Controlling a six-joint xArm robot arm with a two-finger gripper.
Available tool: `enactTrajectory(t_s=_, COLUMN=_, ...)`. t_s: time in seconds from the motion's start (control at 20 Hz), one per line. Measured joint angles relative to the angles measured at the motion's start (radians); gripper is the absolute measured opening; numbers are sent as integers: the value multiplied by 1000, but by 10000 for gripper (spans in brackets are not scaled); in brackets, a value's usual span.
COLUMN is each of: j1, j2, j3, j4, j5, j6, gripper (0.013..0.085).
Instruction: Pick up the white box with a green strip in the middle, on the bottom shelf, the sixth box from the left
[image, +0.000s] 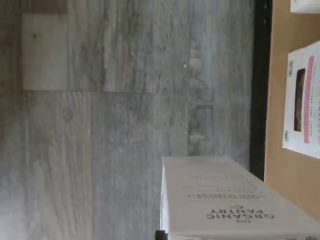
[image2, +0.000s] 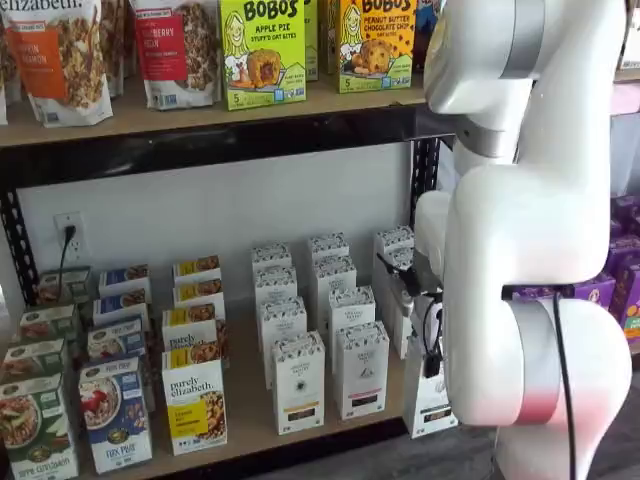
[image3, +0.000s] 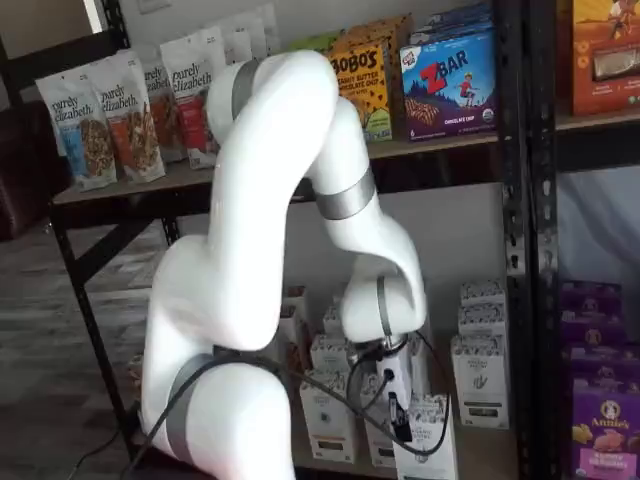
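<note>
The white box (image2: 430, 400) is a tall narrow carton with a black-speckled top band. It hangs just in front of the bottom shelf (image2: 250, 420), past the black front rail, at the right end of the white cartons. My gripper (image2: 432, 358) is shut on it, with a black finger down its front. In a shelf view the gripper (image3: 400, 412) holds the same box (image3: 428, 445) low beside the rack. In the wrist view the box (image: 235, 200) fills a corner, with the grey floor behind it and the shelf board (image: 280, 50) beyond the rail.
Rows of similar white cartons (image2: 298, 385) stand on the bottom shelf, with granola boxes (image2: 195, 405) to the left. A pink-striped white carton (image: 302, 100) lies close in the wrist view. Purple boxes (image3: 600, 430) fill the neighbouring rack. The arm (image2: 530, 230) hides the shelf's right end.
</note>
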Motion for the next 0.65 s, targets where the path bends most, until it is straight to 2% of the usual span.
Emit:
enactTrajectory(t_s=0.05, j1=6, j2=-36, j3=29, j4=-3, j5=11, j6=9, gripper=570)
enactTrajectory(t_s=0.15, j1=14, j2=-100, j3=76, j4=-44, j5=31, j6=56, gripper=570)
enactTrajectory(t_s=0.3, j1=34, j2=-193, j3=141, j4=-38, j5=61, j6=67, gripper=570)
enactTrajectory(t_s=0.5, j1=87, j2=-348, j3=225, j4=110, j5=145, j6=-28, gripper=570)
enactTrajectory(t_s=0.65, j1=117, j2=-432, j3=253, j4=165, j5=218, j6=-54, gripper=570)
